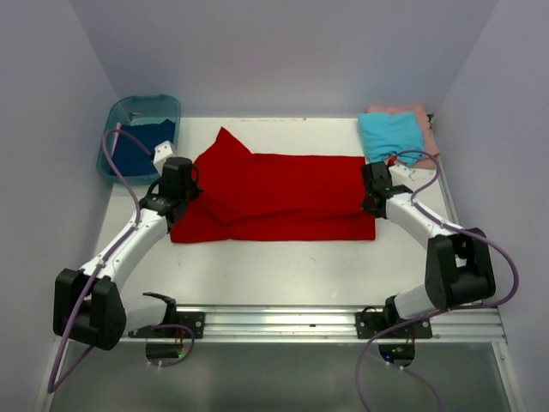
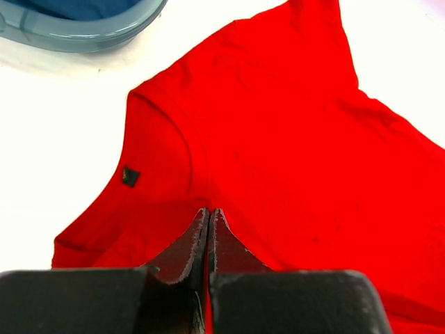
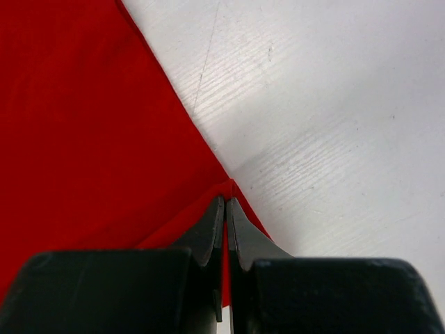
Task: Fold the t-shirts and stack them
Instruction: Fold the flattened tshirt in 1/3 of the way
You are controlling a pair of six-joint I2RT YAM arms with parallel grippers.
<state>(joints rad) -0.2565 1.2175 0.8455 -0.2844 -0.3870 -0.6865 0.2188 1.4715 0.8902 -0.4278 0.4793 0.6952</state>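
The bright red t-shirt point(image 1: 283, 193) lies spread across the middle of the table, its near long side folded over. My left gripper point(image 1: 194, 194) is shut on the cloth at the shirt's left end, just below the collar point(image 2: 167, 139); its tips point(image 2: 208, 213) pinch a raised ridge of red fabric. My right gripper point(image 1: 371, 201) is shut on the shirt's right edge point(image 3: 226, 200), with red cloth showing between the jaws. A folded teal t-shirt point(image 1: 390, 136) rests on a pale pink one point(image 1: 426, 129) at the back right. A dark blue t-shirt point(image 1: 137, 148) sits in the tub.
The teal plastic tub point(image 1: 144, 105) stands at the back left corner, close to the left arm, and its rim point(image 2: 90, 38) shows in the left wrist view. A metal rail point(image 1: 283, 319) runs along the near edge. Walls close in on both sides.
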